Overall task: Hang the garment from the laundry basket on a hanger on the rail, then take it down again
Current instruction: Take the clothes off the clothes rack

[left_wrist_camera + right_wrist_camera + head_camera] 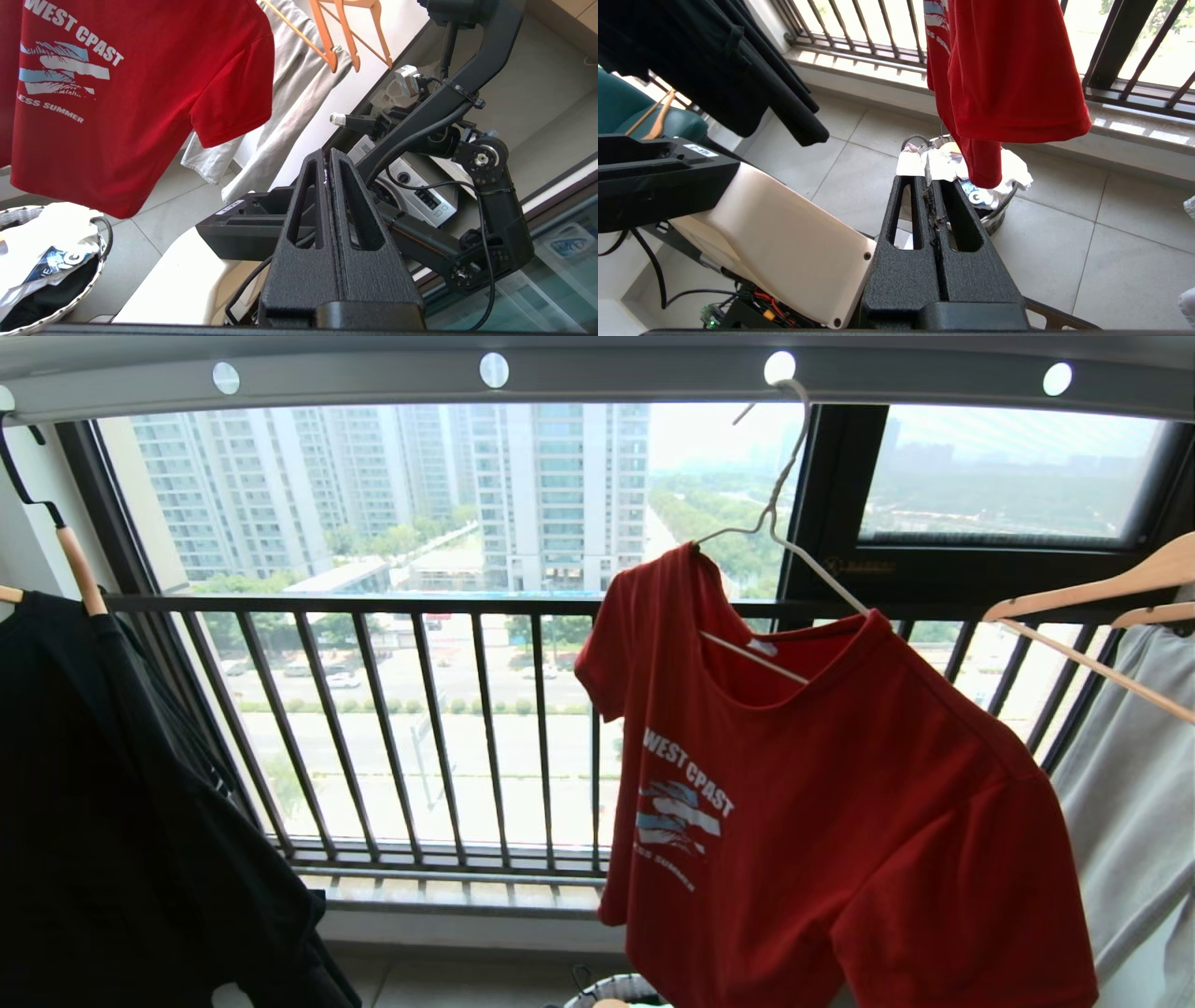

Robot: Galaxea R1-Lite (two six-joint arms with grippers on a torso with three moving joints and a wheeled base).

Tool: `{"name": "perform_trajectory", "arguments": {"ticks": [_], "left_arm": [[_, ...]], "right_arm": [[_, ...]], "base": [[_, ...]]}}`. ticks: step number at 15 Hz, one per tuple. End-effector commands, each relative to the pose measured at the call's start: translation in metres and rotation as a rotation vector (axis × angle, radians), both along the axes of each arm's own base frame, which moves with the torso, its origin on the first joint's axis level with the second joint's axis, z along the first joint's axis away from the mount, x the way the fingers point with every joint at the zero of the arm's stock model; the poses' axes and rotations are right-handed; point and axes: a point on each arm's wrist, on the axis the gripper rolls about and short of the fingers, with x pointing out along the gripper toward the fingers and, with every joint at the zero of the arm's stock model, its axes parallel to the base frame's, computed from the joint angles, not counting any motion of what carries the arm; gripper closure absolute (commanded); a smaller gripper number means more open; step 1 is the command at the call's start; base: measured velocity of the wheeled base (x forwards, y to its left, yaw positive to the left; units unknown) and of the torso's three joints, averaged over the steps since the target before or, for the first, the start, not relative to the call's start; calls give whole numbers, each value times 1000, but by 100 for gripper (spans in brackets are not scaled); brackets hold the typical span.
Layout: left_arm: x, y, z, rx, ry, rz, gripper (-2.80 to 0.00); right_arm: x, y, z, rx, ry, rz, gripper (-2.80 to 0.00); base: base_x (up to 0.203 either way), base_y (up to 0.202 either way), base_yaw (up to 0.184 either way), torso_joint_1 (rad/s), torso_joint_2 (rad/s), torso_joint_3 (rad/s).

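Spanning the top of the head view, the grey rail (597, 378) carries the cream wire hanger (780, 537), hooked in a hole at about one o'clock; the red garment (822, 821) hangs on it, tilted, filling the four o'clock region; a black garment (121, 803) hangs at nine o'clock and a pale one (1134, 803) at three o'clock; the laundry basket (611, 989) peeks in at six o'clock, below the shirt's hem; the left gripper (328, 161) and right gripper (930, 182) both have fingers pressed together, holding nothing
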Motion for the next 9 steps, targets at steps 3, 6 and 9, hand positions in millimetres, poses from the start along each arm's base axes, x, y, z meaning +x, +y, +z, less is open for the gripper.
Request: {"name": "perform_trajectory", "arguments": {"ticks": [3, 6, 9], "left_arm": [[0, 0, -1, 12, -15, -6, 0], [0, 0, -3, 14, -18, -4, 0], [2, 0, -3, 24, -36, -3, 0]], "right_arm": [[-21, -1, -16, -16, -3, 67, 0], [-34, -15, -25, -79, 16, 142, 0], [-42, -19, -61, -126, -87, 67, 0]], "base": [[0, 0, 0, 0, 0, 0], [0, 0, 0, 0, 0, 0], [0, 0, 0, 0, 0, 0]]}}
